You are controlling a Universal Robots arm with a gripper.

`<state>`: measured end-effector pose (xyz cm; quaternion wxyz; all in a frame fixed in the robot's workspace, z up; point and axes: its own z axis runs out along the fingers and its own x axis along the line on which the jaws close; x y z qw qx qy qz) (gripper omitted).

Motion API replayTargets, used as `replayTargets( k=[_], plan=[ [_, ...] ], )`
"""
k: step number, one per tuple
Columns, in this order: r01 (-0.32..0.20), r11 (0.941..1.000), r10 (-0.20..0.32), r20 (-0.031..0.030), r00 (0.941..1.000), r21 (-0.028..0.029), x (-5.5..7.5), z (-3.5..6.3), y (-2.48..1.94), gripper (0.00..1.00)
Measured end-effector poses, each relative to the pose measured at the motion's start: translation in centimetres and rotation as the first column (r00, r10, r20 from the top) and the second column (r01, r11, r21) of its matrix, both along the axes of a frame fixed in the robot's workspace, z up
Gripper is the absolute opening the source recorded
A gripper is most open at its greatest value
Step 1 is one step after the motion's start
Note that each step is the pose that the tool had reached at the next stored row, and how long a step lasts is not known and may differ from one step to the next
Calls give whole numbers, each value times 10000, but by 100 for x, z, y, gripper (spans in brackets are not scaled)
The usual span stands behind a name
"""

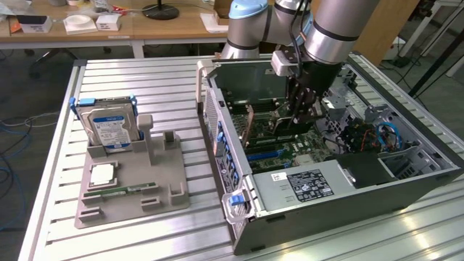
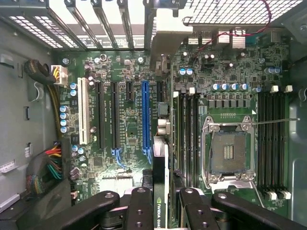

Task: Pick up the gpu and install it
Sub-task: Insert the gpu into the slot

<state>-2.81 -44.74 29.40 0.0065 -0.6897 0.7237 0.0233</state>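
The gpu (image 2: 160, 158) is a thin dark card seen edge-on, with its copper-coloured end bracket (image 2: 165, 45) up against the case's rear slot openings. My gripper (image 2: 163, 211) is shut on it, a black finger (image 2: 139, 206) pressing each face. The card hangs just above the motherboard (image 2: 120, 124), beside the long blue slot (image 2: 145, 115); I cannot tell whether it touches the board. In the exterior view my gripper (image 1: 301, 117) reaches down into the open computer case (image 1: 406, 174), with the gpu (image 1: 272, 128) below it among the slots.
A grey fixture tray (image 1: 130, 209) on the slatted table holds a hard drive in a blue caddy (image 1: 108, 125), a processor chip (image 1: 101, 174) and a green memory stick (image 1: 119, 190). Inside the case are the power supply (image 1: 305, 185), cable bundles (image 2: 45, 163) and the open processor socket (image 2: 228, 151).
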Motion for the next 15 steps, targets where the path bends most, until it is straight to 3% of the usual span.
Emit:
replayTargets(
  k=[15],
  plan=[
    [-41,10000,41,0,10000,-31,-6,-100,-23,26]
  ],
)
